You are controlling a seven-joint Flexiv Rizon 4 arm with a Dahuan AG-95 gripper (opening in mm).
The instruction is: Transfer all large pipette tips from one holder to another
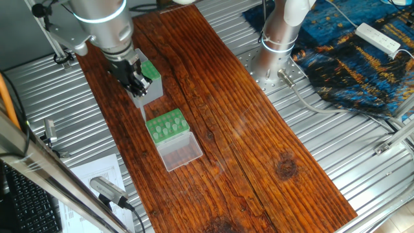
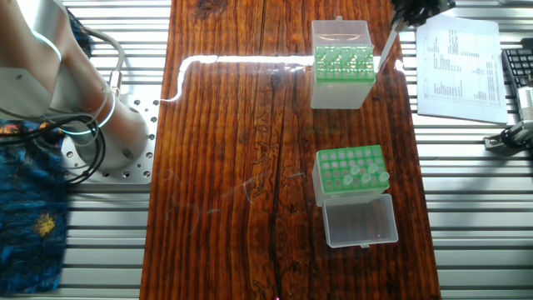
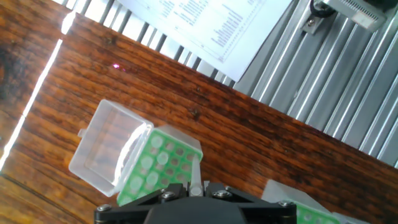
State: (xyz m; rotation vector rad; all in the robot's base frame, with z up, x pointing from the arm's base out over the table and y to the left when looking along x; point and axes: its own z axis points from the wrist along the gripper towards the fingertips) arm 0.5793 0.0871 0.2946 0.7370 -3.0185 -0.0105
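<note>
Between jaws: gripper [image 3: 196, 186] clamps one large pipette tip [image 3: 196, 175], cone pointing down. Below jaws, beyond tip: low green rack [image 3: 163, 163], clear lid [image 3: 106, 152] open. Tall grey-sided box [image 2: 341, 71] beside jaws. Risk: tip tilted, misses hole, slips out.

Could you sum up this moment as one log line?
gripper: holds a pale tip | position: beside tall box | low rack: several tips seated, lid open
</note>
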